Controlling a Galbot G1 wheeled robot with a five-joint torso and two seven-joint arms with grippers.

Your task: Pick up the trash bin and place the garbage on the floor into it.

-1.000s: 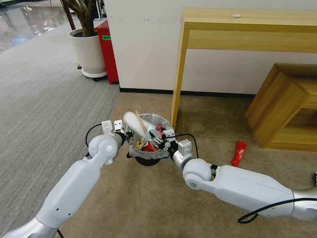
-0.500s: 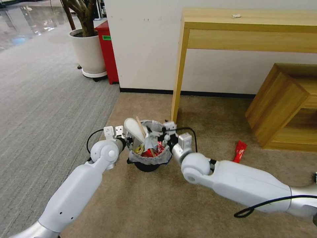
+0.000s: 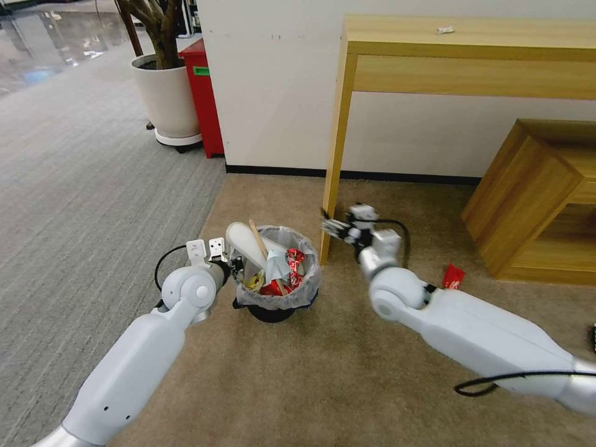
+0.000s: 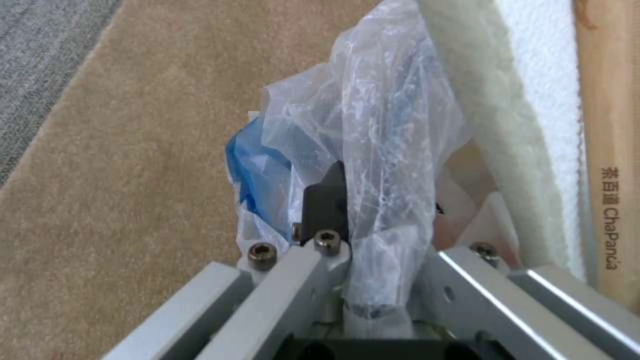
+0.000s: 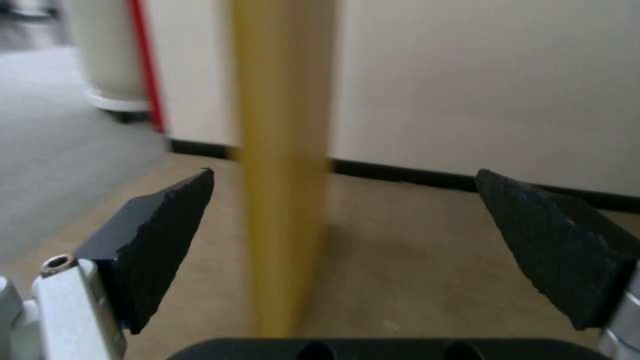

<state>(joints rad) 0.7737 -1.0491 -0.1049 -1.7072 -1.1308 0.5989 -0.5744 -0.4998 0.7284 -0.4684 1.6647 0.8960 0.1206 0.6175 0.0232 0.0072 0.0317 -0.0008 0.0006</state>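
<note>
The trash bin (image 3: 274, 300), black with a crinkled white bag, hangs just above the beige floor (image 3: 298, 385). My left gripper (image 3: 236, 264) is shut on its rim; in the left wrist view the left gripper (image 4: 347, 210) pinches the bag (image 4: 373, 130). Inside the bin lie a white slipper (image 3: 243, 241), a wooden stick (image 3: 258, 238) and red wrappers (image 3: 295, 259). My right gripper (image 3: 333, 225) is open and empty, right of the bin by the table leg (image 3: 332, 180). The right gripper (image 5: 343, 175) faces that leg (image 5: 283, 150). A red wrapper (image 3: 453, 276) lies on the floor beyond my right arm.
A tall wooden table (image 3: 472, 56) stands against the wall, with a low wooden cabinet (image 3: 528, 198) to its right. A white plant pot (image 3: 164, 93) and a red box (image 3: 202, 93) stand at the back left. Grey striped carpet (image 3: 81, 186) covers the left.
My right gripper has left the bin's opening and swung right and back to the table leg. The bin and left arm have shifted slightly left.
</note>
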